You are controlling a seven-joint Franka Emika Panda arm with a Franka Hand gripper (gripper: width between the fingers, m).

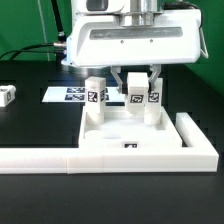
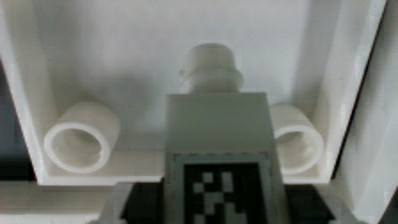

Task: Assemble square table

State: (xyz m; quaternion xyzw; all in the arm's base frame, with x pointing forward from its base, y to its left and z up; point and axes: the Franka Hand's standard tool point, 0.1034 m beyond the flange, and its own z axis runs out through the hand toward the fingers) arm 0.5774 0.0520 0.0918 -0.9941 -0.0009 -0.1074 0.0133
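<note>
The white square tabletop [image 1: 125,128] lies on the black table with its rim up. Short white legs stand in it: one at the exterior view's left [image 1: 94,98] and one at the right [image 1: 154,101]. My gripper [image 1: 136,82] is shut on another tagged white leg [image 1: 136,93] and holds it upright over the tabletop between those two. In the wrist view my gripper [image 2: 217,196] clamps this leg [image 2: 217,135], with its tag facing the camera. Beyond it the tabletop [image 2: 143,60] has two empty round sockets [image 2: 80,135] [image 2: 302,142] [image 2: 210,66].
A long white L-shaped border bar [image 1: 100,157] runs along the front and the exterior view's right side of the tabletop. The marker board [image 1: 68,94] lies behind at the left. A loose tagged white block [image 1: 6,96] sits at the far left edge.
</note>
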